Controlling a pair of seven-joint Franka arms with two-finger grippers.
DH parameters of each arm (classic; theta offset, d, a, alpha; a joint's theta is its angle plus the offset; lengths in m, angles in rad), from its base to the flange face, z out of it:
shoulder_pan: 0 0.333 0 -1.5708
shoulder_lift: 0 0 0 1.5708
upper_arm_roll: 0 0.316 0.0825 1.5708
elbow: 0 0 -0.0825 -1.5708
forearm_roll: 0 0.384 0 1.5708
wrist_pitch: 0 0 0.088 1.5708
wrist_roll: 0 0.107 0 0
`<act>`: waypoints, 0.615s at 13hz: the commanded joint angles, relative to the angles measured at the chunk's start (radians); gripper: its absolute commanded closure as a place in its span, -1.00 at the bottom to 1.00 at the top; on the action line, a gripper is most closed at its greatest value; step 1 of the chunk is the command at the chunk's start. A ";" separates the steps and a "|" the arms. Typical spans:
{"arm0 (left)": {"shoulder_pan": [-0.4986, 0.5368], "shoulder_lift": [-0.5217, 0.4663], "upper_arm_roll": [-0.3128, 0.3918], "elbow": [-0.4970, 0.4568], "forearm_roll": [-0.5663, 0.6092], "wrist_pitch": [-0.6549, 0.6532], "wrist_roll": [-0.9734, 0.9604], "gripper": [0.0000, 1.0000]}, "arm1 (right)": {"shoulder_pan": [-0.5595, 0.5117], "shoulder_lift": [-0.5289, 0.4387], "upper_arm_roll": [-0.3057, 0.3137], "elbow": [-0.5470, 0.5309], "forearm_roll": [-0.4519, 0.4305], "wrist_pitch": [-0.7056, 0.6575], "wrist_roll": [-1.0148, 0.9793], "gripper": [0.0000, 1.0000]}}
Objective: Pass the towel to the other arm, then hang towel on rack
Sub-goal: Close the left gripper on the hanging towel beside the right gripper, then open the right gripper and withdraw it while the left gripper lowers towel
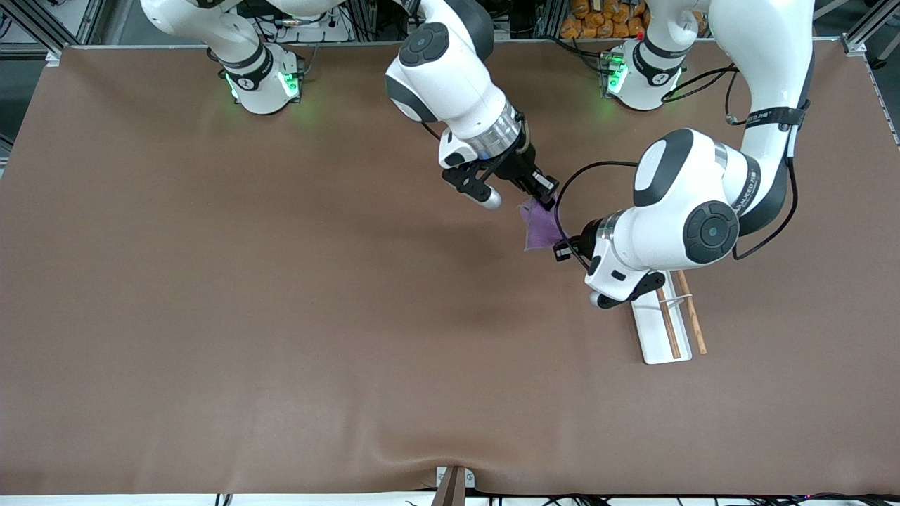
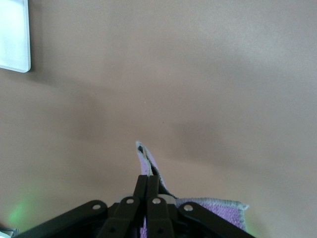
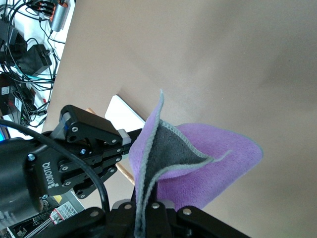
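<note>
A: Starting at the right arm's end, what's there?

B: Bare brown table point(image 1: 211, 316) for a long stretch, with only the right arm's base on it. That arm reaches in over the middle of the table, and the right gripper point(image 1: 545, 193) hangs there above the mat, fingers pressed together on the top corner of the towel point(image 1: 540, 226).

A: So the towel is off the table?

B: Yes, it hangs in the air between the two grippers, purple side showing in the front view. The right wrist view shows the purple face and the dark grey face folded together, with a pale stitched edge running up into the closed fingers point(image 3: 148, 210).

A: And the left gripper?

B: The left gripper point(image 1: 564, 249) comes in sideways at the towel's lower edge. Its fingers point(image 2: 147, 198) are squeezed flat together with a corner of cloth sticking out past the tips, so both grippers have hold of the towel at once.

A: Anything around them?

B: A black cable point(image 1: 573, 183) loops from the left wrist right beside the towel. Toward the left arm's end, partly under the left arm's wrist, stands the rack point(image 1: 657, 337): a white base with thin wooden rods point(image 1: 692, 316) along it. The left forearm covers the rack's upper end
</note>
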 commanded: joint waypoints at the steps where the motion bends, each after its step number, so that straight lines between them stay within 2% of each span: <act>1: 0.002 -0.009 0.000 0.010 -0.015 -0.020 -0.009 1.00 | 0.004 0.020 0.002 0.033 -0.011 -0.001 0.024 1.00; 8: 0.014 -0.048 0.011 0.036 0.000 -0.023 0.009 1.00 | 0.003 0.019 0.002 0.033 -0.011 -0.001 0.023 1.00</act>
